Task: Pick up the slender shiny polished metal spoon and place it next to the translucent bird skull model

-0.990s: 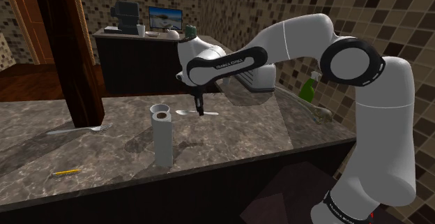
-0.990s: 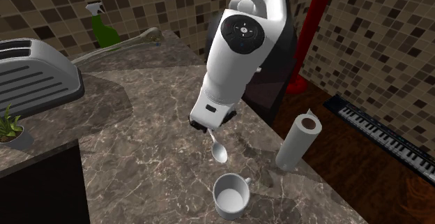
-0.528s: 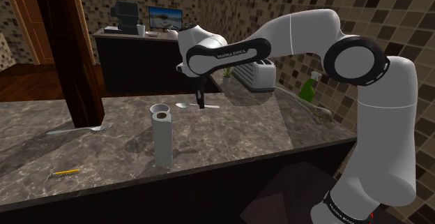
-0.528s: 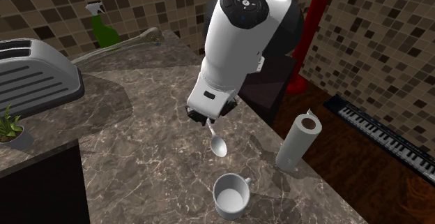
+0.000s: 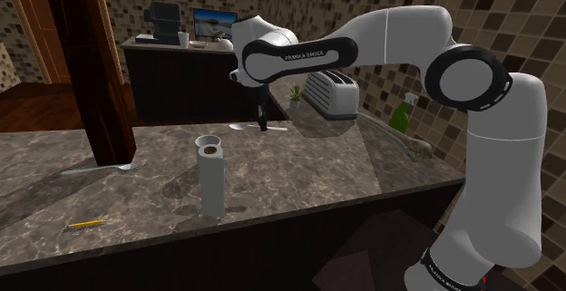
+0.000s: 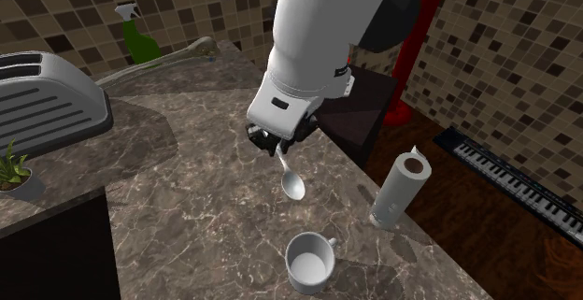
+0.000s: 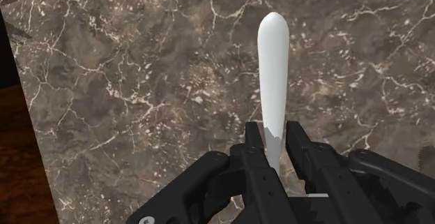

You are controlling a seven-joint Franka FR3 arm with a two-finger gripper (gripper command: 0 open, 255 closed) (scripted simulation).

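My gripper [image 5: 262, 127] is shut on a slender pale spoon [image 5: 257, 128] and holds it level in the air above the dark marble counter [image 5: 308, 167]. In the second exterior view the spoon [image 6: 291, 180] hangs from the gripper [image 6: 277, 147] with its bowl over the counter, above a white mug [image 6: 310, 261]. The wrist view has both fingers clasping the spoon [image 7: 273, 62] near its middle, in the gripper [image 7: 273, 137]. The translucent bird skull model [image 5: 404, 141] lies long and pale beside the green spray bottle, at the counter's far edge [image 6: 176, 57].
A paper towel roll [image 5: 211, 179] stands near the counter's front. A toaster [image 5: 331, 93] and a green spray bottle [image 5: 402, 113] sit by the tiled wall. A wooden post [image 5: 102, 63] rises at the shoulder view's left, and a yellow pencil [image 5: 88, 222] lies near the front edge.
The gripper has risen with the spoon clasped in it, carrying it higher above the counter. The arm's wrist has lifted and swung upward with it.
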